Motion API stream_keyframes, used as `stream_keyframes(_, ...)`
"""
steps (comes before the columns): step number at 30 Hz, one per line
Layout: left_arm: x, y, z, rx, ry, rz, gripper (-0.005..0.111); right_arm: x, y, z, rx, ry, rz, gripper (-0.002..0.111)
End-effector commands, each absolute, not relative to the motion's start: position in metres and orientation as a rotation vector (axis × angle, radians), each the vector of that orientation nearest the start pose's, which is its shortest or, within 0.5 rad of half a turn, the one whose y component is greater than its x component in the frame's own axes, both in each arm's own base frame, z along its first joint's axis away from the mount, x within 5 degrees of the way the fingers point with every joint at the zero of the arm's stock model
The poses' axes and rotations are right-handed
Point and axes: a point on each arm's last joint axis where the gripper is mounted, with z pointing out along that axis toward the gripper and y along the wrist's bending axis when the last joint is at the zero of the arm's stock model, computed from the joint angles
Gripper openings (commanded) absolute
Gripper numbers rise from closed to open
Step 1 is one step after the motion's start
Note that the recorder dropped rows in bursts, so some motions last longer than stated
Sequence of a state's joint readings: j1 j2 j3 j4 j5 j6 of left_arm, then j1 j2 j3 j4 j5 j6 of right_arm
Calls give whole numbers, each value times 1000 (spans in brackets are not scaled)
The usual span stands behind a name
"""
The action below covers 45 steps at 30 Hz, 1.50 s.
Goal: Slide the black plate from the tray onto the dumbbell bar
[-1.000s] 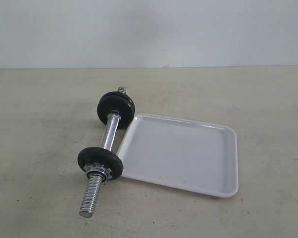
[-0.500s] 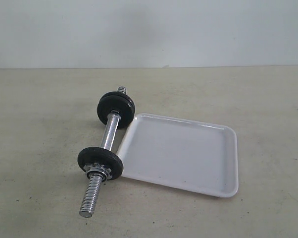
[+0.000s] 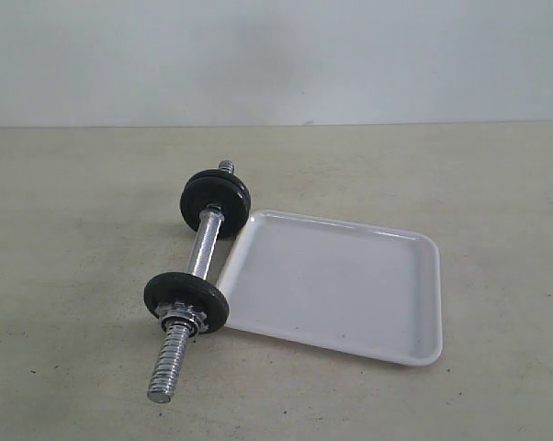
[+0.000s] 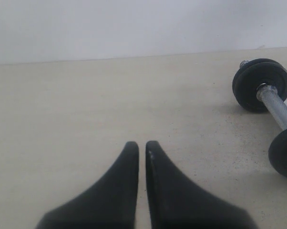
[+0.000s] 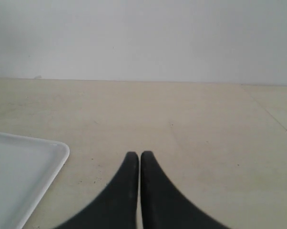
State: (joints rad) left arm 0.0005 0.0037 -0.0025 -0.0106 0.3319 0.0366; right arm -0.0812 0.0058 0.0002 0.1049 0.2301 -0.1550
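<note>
Both pairs of jaws closed

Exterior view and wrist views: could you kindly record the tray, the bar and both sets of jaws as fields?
tray: white, nothing on it
dumbbell bar: on table beside tray, carrying three black discs
near disc: chrome nut outside it
far discs: threaded end beyond them
left gripper: jaws shut, empty
right gripper: jaws shut, empty

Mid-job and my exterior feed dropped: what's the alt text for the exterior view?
A chrome dumbbell bar carrying three black discs lies on a beige table, along the left edge of a white tray with nothing in it. No arms show.
</note>
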Motion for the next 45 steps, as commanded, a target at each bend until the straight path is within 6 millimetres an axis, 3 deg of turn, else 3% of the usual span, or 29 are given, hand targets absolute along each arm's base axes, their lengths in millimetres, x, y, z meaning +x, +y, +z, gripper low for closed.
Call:
stream_keyframes(1, 54, 0, 185, 12, 1799, 7, 4, 55, -2, 189, -54, 1752, -95, 0)
stream_keyframes(9, 54, 0, 185, 12, 1799, 7, 4, 55, 2, 187, -143, 1763, -59, 0)
stream_keyframes(45, 54, 0, 185, 12, 1799, 7, 4, 53, 1, 182, -83, 1826, -27, 0)
